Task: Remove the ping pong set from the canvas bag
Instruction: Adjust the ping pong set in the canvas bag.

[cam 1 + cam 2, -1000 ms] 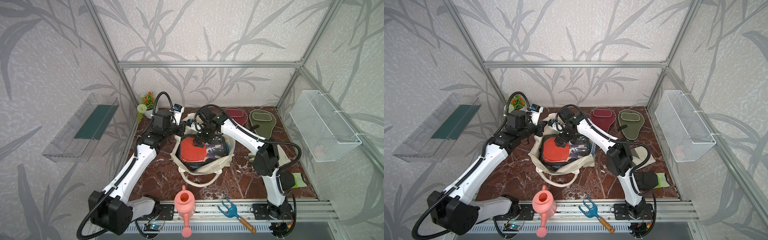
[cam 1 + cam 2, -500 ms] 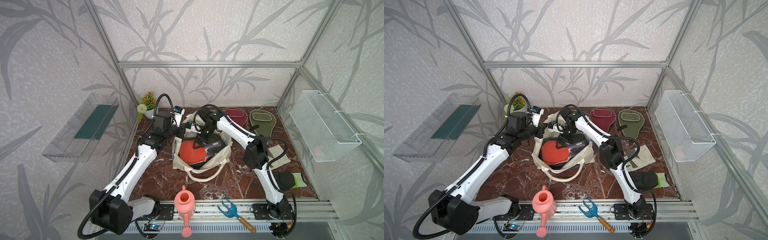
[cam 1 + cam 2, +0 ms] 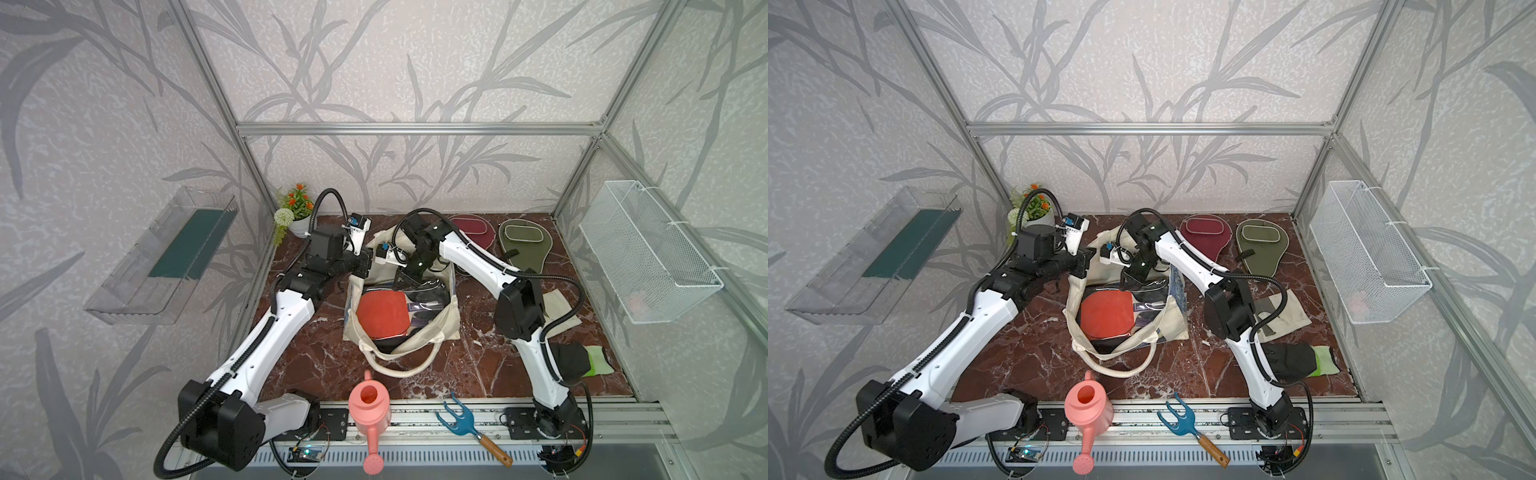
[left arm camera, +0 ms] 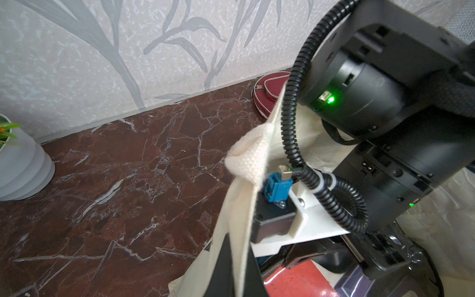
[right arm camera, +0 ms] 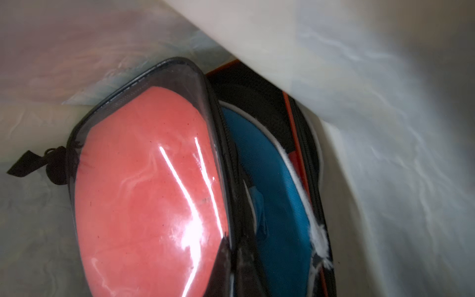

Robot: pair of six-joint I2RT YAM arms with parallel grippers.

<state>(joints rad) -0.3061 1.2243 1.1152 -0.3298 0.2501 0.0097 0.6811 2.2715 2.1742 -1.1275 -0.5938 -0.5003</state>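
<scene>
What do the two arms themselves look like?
The left arm and right arm have white shells and black joint housings. A black corrugated hose runs along each. White camera brackets sit at the wrists; one right-arm joint shows a green light.

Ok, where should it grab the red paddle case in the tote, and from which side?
Best pinch its thin zippered far edge, coming down through the open mouth of the canvas bag: the paddle case lies nearly flat, broad face up, walled by fabric.

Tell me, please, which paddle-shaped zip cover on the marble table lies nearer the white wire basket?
The olive-green fabric cover; the maroon fabric cover lies beside it, farther from the white wire basket.
</scene>
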